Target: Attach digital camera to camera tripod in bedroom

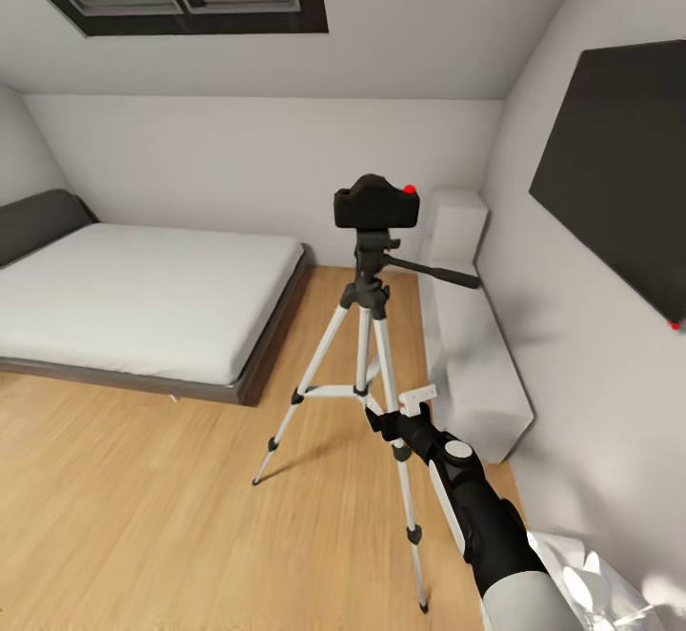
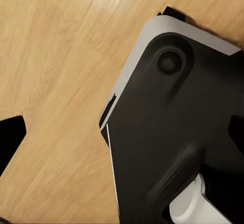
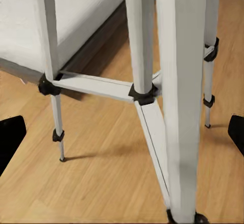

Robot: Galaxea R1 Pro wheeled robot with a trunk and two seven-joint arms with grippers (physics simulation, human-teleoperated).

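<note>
Digital camera [image 1: 375,205] seated on the head of the camera tripod [image 1: 365,345] in the bedroom, between bed [image 1: 143,302] and wall, apparently attached; right tool [image 1: 412,404] released, fingertips [image 3: 10,137] spread before the legs; left tool's state: cannot tell.

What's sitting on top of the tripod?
A black camera with a red button sits on the tripod head. How it is fastened underneath can't be seen; the camera's body covers the joint.
</note>
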